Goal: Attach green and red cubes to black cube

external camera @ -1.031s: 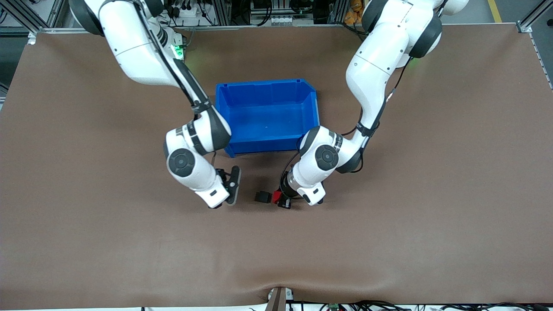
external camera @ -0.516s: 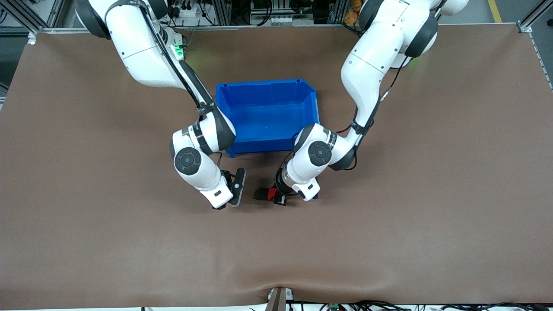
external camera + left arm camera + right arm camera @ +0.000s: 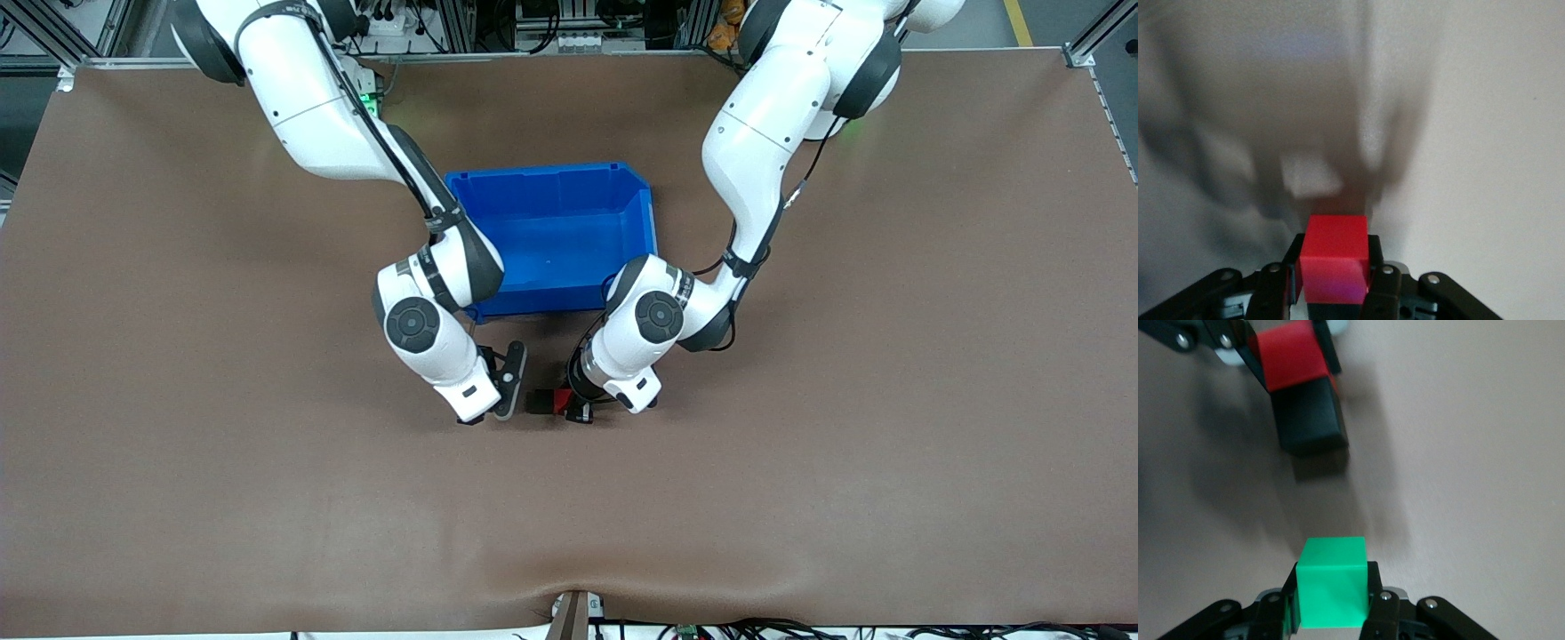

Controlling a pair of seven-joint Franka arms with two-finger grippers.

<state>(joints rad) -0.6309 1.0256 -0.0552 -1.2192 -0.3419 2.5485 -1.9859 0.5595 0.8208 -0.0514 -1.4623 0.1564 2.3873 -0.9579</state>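
Note:
My left gripper is shut on the red cube, low over the table in front of the blue bin. The red cube fills the space between its fingers in the left wrist view. The black cube sits against the red cube on the side toward the right arm. The right wrist view shows the black cube touching the red cube. My right gripper is shut on the green cube, a short gap from the black cube. The green cube is hidden in the front view.
The blue bin stands farther from the front camera than both grippers, with nothing in it. The right arm's wrist overlaps its corner. Bare brown table lies all around and nearer to the front camera.
My right gripper has moved with the green cube toward the black cube, closing most of the gap. My left gripper shifted slightly toward it, then held still.

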